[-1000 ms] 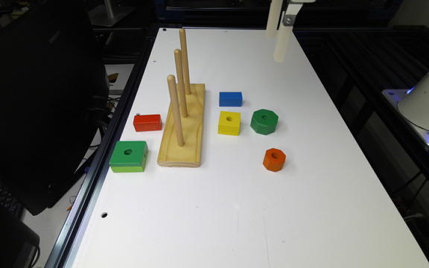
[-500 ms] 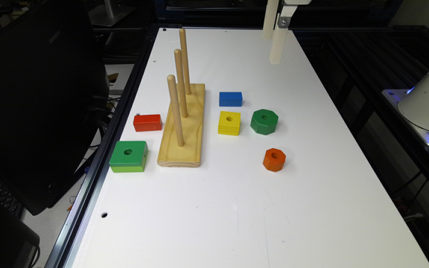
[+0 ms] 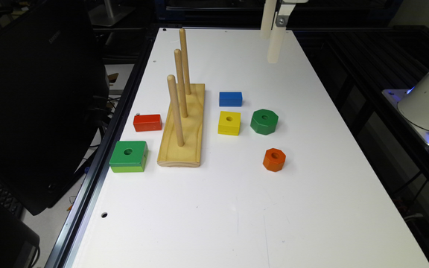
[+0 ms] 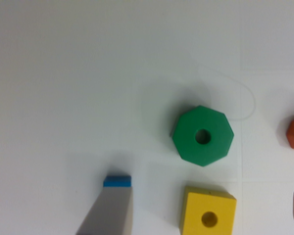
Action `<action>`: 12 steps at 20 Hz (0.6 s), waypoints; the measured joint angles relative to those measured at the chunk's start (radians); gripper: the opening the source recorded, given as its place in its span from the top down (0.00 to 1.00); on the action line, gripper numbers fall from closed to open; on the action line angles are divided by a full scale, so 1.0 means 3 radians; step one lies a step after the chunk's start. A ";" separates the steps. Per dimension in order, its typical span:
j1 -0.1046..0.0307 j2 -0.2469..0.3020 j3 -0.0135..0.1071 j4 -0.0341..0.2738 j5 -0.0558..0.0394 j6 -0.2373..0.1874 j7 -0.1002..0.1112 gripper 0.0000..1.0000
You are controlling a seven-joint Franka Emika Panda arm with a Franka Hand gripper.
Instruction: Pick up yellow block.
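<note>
The small bright-yellow square wooden block with a round hole in its top lies flat on the white tabletop. It is between the pale wooden peg base with three upright pegs and the dark green octagonal block. A blue rectangular block sits just behind it, apart from it. Nothing touches the yellow block.

The white hand hangs high above the far part of the tabletop, well apart from the yellow block. In the wrist view both grey fingers are seen, wide apart, so the hand is open; it holds nothing.

An orange octagonal block lies nearer the camera, and a red rectangular block and a green square block lie on the other side of the peg base.
</note>
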 joint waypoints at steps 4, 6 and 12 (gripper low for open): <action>-0.0001 0.0144 0.0016 0.0129 -0.0010 0.0000 0.0029 0.00; -0.0001 0.0180 0.0021 0.0160 -0.0011 0.0000 0.0035 0.00; -0.0001 0.0195 0.0031 0.0163 -0.0011 0.0000 0.0043 0.00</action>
